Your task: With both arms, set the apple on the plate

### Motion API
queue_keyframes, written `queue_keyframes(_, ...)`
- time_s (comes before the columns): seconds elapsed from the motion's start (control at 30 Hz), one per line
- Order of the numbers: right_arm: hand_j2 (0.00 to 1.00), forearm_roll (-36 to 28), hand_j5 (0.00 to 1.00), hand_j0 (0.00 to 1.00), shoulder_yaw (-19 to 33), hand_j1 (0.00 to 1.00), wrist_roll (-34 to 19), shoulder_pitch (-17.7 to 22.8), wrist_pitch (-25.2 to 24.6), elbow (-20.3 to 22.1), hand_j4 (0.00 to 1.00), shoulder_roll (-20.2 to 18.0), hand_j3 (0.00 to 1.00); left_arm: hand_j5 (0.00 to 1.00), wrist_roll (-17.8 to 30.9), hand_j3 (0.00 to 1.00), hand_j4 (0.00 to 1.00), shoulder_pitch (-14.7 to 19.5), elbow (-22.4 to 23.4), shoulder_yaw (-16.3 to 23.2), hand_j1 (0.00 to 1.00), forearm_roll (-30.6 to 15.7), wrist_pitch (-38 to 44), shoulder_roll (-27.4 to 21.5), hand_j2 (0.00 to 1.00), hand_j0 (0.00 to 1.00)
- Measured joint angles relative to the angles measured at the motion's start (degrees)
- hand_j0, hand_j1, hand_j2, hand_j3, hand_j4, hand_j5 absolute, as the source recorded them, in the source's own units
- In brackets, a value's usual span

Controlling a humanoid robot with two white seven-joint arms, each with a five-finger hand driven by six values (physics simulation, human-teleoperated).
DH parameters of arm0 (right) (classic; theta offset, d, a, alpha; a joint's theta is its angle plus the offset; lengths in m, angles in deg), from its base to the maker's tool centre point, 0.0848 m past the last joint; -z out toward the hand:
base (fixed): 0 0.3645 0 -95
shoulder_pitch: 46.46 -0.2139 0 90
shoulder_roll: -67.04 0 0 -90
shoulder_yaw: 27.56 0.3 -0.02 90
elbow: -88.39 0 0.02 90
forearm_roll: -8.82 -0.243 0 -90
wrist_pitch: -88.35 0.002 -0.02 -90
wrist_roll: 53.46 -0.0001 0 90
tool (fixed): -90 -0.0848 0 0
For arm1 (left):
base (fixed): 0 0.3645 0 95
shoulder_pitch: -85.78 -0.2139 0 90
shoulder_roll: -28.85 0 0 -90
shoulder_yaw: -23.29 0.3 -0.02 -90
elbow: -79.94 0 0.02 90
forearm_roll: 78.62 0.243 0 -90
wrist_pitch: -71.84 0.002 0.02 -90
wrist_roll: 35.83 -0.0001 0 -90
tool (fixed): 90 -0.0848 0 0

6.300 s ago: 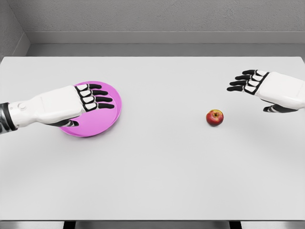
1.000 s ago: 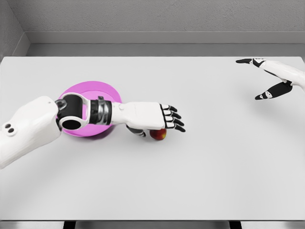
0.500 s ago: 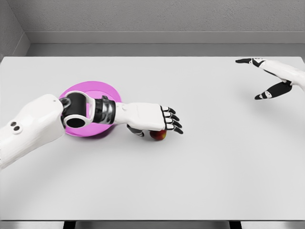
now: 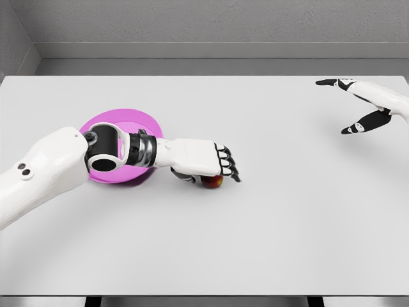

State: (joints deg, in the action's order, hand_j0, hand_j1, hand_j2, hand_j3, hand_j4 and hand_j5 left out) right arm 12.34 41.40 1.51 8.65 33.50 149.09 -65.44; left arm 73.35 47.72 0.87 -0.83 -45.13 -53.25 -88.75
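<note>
A small red apple (image 4: pixel 214 182) lies on the white table (image 4: pixel 268 230), near the middle. My left hand (image 4: pixel 220 167) covers it from above, palm down. The fingers curl over the apple's right side and the thumb presses its near left side, so only the apple's lower edge shows. The pink plate (image 4: pixel 124 120) sits at the left, partly hidden behind my left forearm and elbow. My right hand (image 4: pixel 361 105) hovers at the far right edge, far from the apple, its fingers spread and holding nothing.
A grey wall runs behind the table's far edge. My left arm crosses the plate's front half. Nothing else stands on the table.
My left fingers have curled down over the apple in the last second, fingertips drawing back to the left. The apple and my right hand have stayed put.
</note>
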Motion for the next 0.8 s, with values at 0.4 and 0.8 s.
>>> queue_keyframes(0.4,1.00,-0.02,1.00,1.00,-0.01,1.00,0.00,-0.09,0.00,0.00,1.00,0.01,1.00,0.83,0.00,0.83,0.83,0.00,-0.03,0.42,0.83,0.07,0.00,0.01,0.83,0.83)
queue_keyframes(0.8,1.00,-0.08,1.00,1.00,-0.01,1.00,0.00,0.00,0.00,-0.06,1.00,-0.01,1.00,0.62,1.09,0.62,0.62,0.26,-0.10,0.77,0.62,0.05,0.04,-0.25,0.62,0.62)
